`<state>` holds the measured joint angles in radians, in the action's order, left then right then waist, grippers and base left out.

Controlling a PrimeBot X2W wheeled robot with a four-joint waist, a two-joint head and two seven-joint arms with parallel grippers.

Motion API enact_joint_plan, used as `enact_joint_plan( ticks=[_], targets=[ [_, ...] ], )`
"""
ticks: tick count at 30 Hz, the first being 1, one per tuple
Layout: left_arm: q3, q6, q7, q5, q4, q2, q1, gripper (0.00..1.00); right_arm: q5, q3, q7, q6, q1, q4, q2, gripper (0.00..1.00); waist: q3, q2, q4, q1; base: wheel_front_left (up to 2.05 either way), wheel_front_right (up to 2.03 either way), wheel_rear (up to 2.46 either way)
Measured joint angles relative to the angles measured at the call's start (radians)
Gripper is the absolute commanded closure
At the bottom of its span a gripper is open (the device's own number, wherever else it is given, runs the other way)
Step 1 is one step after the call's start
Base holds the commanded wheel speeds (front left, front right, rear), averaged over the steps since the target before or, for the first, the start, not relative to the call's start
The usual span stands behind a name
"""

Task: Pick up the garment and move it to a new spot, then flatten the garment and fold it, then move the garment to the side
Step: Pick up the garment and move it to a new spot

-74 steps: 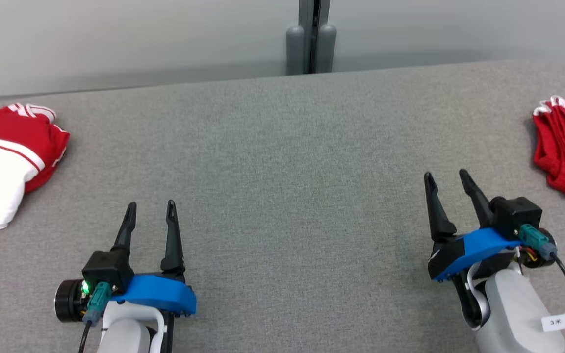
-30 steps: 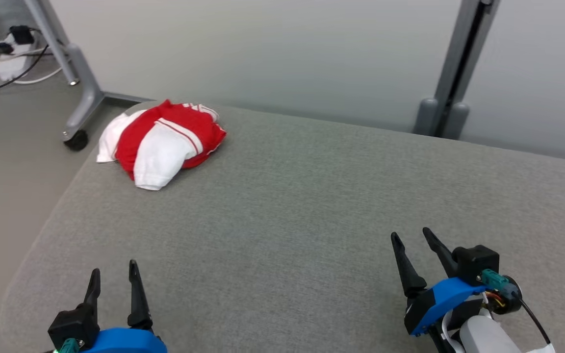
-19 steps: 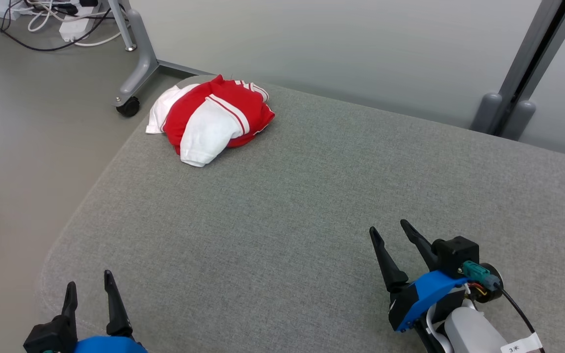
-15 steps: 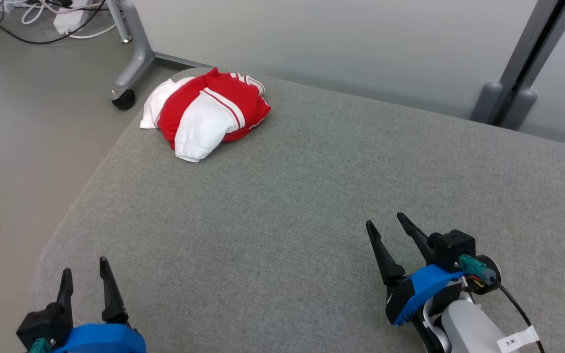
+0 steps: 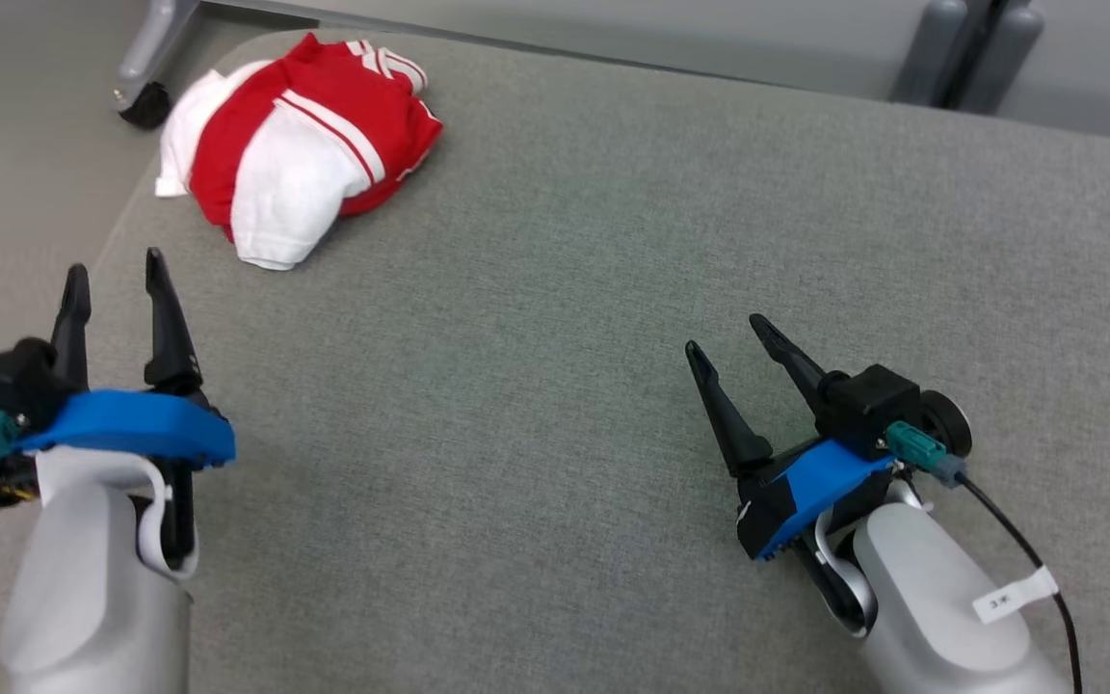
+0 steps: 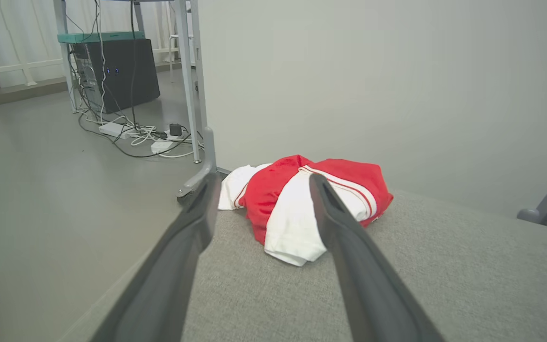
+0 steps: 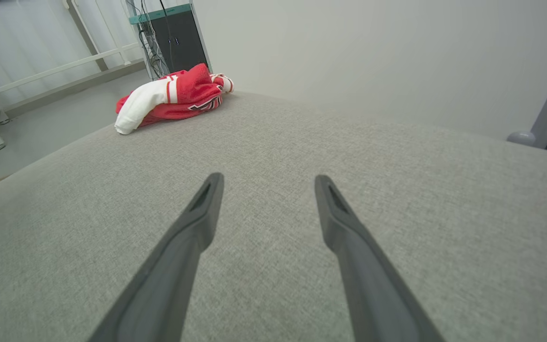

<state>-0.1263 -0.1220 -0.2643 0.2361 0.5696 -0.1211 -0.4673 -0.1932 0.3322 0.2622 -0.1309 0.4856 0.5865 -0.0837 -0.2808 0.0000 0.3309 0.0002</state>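
Up at the far left corner of the grey table (image 5: 613,222), the garment (image 5: 295,145) lies bunched in a red and white heap, with a white fold on its near side and white stripes along the red. Its white edge reaches the table's left rim.

The left gripper (image 5: 114,262) hangs at the near left, over the table's left edge. Its fingers (image 6: 174,266) are spread wide with nothing between them, and they point far, toward the garment, without touching it. In the left wrist view the heap sits just past the fingertips.

The right gripper (image 5: 725,333) is at the near right, low over bare cloth. Its fingers are likewise released and empty, tilted toward the far left, well apart from the garment.

Beyond the corner a grey leg with a black caster (image 5: 145,101) stands on the floor, with cables (image 6: 136,137) and a dark cabinet (image 6: 117,71) farther off. A grey post (image 5: 969,48) rises past the far edge.
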Motion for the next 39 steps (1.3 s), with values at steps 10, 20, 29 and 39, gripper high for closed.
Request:
enact_joint_plan(
  ticks=[10,20,29,39],
  targets=[
    [0.131,-0.007,0.094,0.120,0.235,-0.162,-0.297,0.00,-0.049,0.093,0.000,0.000,0.070,-0.102,-0.038,0.00,-0.138,0.0000,-0.092,0.0000,0.00,0.00,0.00],
    [0.214,-0.007,0.237,0.227,0.346,-0.280,-0.443,0.00,-0.082,0.141,0.000,0.000,0.107,-0.223,-0.057,0.00,-0.233,0.0000,-0.207,0.0000,0.00,0.00,0.00],
    [0.209,0.005,0.316,0.253,0.468,-0.289,-0.502,0.00,-0.089,0.131,0.000,0.000,0.109,-0.259,-0.063,0.00,-0.272,0.0000,-0.257,0.0000,0.00,0.00,0.00],
    [0.246,0.007,0.250,0.239,0.499,-0.282,-0.508,1.00,-0.091,0.109,0.000,0.000,0.099,-0.244,-0.045,0.00,-0.205,0.0000,-0.256,-0.0002,0.00,0.00,0.00]
  ],
)
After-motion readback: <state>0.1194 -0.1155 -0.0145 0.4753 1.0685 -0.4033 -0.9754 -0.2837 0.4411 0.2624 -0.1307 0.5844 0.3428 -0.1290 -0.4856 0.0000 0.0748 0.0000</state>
